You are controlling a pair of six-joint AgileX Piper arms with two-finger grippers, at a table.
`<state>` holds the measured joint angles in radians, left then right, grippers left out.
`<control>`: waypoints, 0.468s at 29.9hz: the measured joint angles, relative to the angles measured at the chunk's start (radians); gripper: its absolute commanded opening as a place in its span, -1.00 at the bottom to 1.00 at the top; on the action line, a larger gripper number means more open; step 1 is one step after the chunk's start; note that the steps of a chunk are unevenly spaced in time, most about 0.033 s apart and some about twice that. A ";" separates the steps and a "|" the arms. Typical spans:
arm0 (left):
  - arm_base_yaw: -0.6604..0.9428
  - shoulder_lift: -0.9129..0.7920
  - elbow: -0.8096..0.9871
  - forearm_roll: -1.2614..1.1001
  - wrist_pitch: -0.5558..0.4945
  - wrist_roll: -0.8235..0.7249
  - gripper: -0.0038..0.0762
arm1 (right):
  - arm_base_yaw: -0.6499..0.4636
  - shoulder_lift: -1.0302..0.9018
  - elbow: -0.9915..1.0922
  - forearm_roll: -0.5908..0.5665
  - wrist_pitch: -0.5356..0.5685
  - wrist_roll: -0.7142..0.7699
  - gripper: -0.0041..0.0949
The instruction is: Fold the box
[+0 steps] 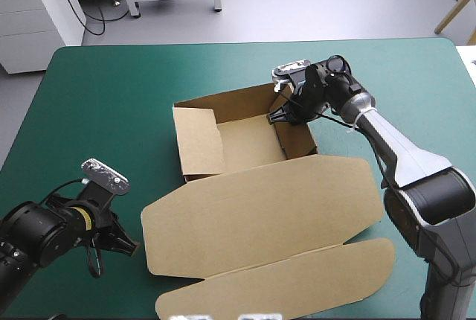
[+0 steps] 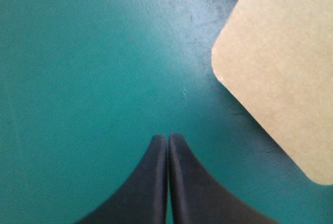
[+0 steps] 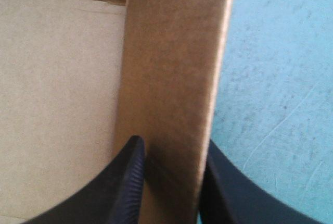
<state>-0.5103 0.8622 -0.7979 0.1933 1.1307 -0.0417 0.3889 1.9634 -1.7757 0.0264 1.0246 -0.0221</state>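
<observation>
The brown box [image 1: 249,145] stands mid-table as an open tray, walls raised, with its lid [image 1: 260,212] lying flat toward the front edge. My right gripper [image 1: 286,115] is near the middle of the tray's right wall. In the right wrist view its gripper [image 3: 171,143] straddles that upright wall [image 3: 171,67], one black finger inside the tray and one outside, closing on the board. My left gripper [image 1: 128,245] sits low over the cover, just left of the lid's rounded corner [image 2: 281,78]. It [image 2: 167,139] is shut and holds nothing.
The lid's long tuck flap [image 1: 297,283] lies flat at the front edge. A short flap [image 1: 197,138] leans in at the tray's left wall. The teal-green cover [image 1: 111,97] shows bare to the left of and behind the box.
</observation>
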 measured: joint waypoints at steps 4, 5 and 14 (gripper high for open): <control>0.000 0.000 0.000 0.000 0.000 0.000 -0.93 | 0.000 0.000 -0.001 0.000 -0.001 -0.003 -0.95; 0.000 0.000 0.000 0.000 0.000 -0.001 -0.93 | 0.000 0.000 -0.001 0.002 -0.001 -0.003 -0.96; 0.000 0.000 0.000 0.000 0.000 -0.001 -0.93 | -0.049 -0.035 -0.002 0.003 -0.032 -0.011 -0.96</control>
<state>-0.5103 0.8622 -0.7979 0.1933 1.1307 -0.0431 0.3397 1.9286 -1.7775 0.0290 0.9927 -0.0327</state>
